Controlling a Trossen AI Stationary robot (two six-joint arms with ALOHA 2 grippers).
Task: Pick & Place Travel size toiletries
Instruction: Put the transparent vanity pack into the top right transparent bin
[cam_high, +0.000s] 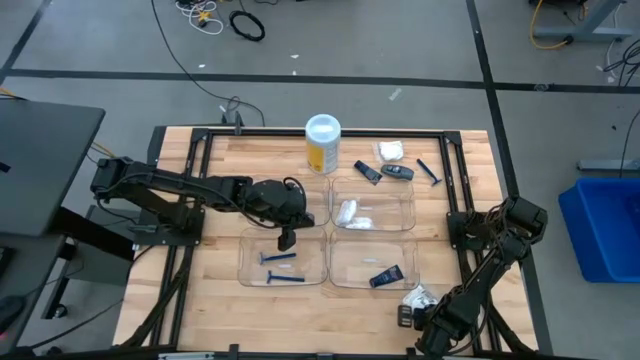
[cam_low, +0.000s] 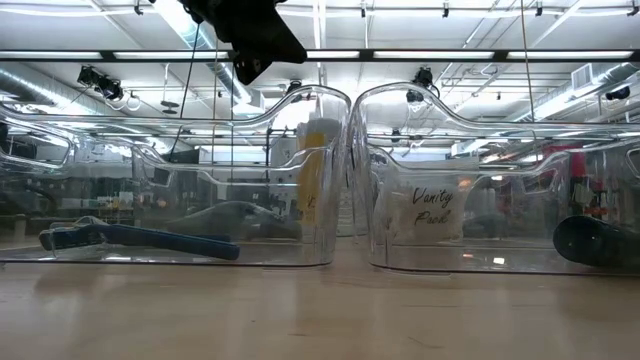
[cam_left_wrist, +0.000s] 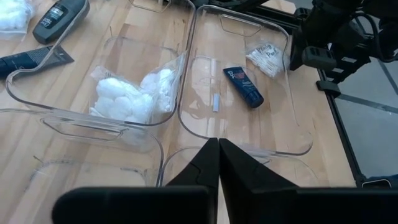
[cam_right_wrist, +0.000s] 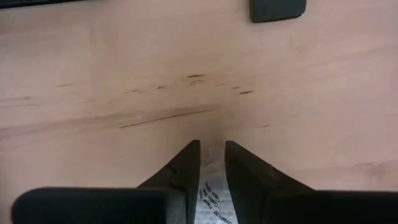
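High view: my left gripper (cam_high: 287, 240) hangs pinched shut, empty, over the tray (cam_high: 283, 259) w/ razors (cam_high: 283, 278). Right gripper (cam_high: 412, 308) at table's 5 o'clock. Right wrist view: fingers narrow, closing around a crinkly packet (cam_right_wrist: 211, 196).

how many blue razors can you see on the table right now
3 blue razors: two lying in the near-left clear tray, one nearer the table's middle and one by its near wall, and a third loose on the wood at the far right.
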